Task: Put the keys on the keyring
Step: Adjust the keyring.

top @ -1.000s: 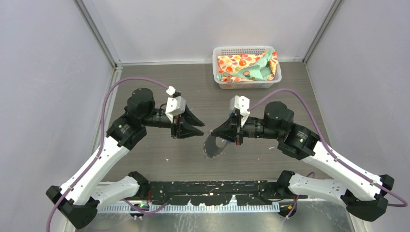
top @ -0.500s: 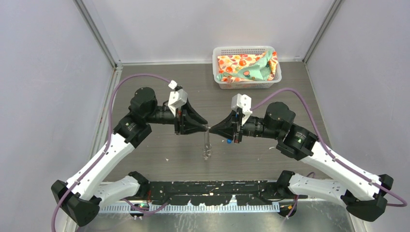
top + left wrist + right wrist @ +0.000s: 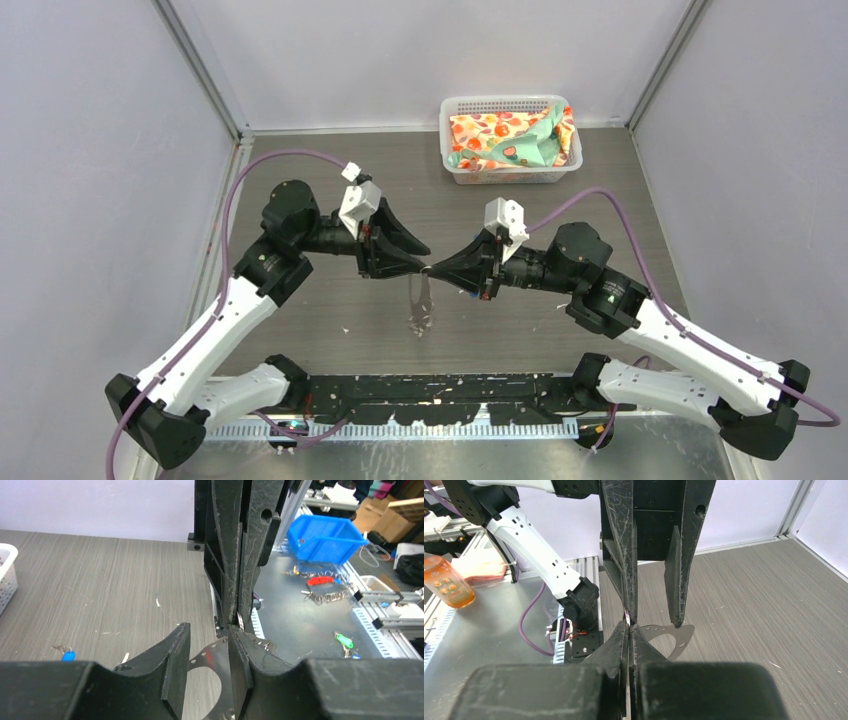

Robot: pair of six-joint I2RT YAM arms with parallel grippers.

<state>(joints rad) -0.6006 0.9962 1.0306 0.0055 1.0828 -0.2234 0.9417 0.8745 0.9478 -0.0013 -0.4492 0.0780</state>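
Observation:
The keyring [image 3: 420,306] hangs edge-on between the two grippers above the table. In the wrist views it is a thin grey plate-like loop with small holes [image 3: 665,634]. My right gripper [image 3: 629,626] is shut on its edge; in the top view its tip [image 3: 438,270] meets the left gripper [image 3: 420,264]. My left gripper [image 3: 207,628] is open, and the ring [image 3: 215,652] lies between its fingers against the right one. One blue-headed key [image 3: 67,655] lies on the table at the left of the left wrist view. The other key is not visible.
A white basket [image 3: 505,103] of patterned cloth stands at the back right; its corner shows in the left wrist view [image 3: 6,577]. Beyond the near table edge are a blue bin [image 3: 327,537], loose chains and coloured tags on a metal bench [image 3: 300,625].
The left gripper has moved right to meet the right gripper's tip. The right gripper has turned slightly, and the ring has turned from flat-on to edge-on under them.

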